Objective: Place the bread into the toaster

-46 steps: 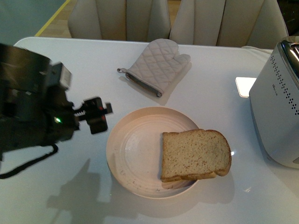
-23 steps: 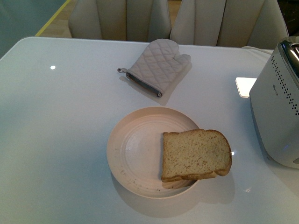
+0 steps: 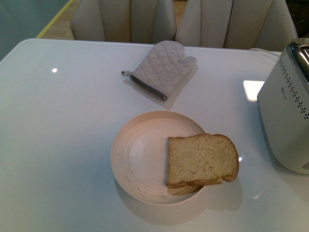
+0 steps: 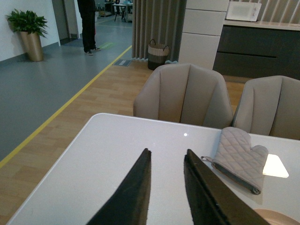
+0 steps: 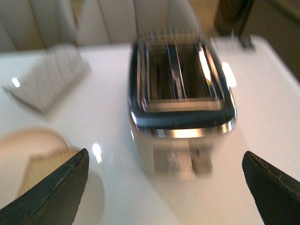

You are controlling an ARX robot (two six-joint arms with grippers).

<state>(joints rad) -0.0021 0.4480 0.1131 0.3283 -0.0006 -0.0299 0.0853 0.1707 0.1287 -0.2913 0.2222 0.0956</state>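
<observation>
The bread (image 3: 202,160), two stacked tan slices with a brown crust, lies on the right part of a round cream plate (image 3: 140,154) in the front view. The silver-white toaster (image 3: 287,121) stands at the table's right edge. Neither arm shows in the front view. In the blurred right wrist view my right gripper (image 5: 164,161) is open and empty above the table, with the toaster (image 5: 180,101) and its two top slots beyond it and the bread (image 5: 47,166) to one side. In the left wrist view my left gripper (image 4: 166,152) is slightly open and empty over bare table.
A quilted beige oven mitt (image 3: 163,67) lies behind the plate; it also shows in the left wrist view (image 4: 239,157). Two beige chairs (image 3: 120,19) stand at the table's far edge. A bright light patch (image 3: 253,89) lies beside the toaster.
My left arm was at the left of the front view one second ago and has since left that view. Bread, plate, mitt and toaster have not moved.
</observation>
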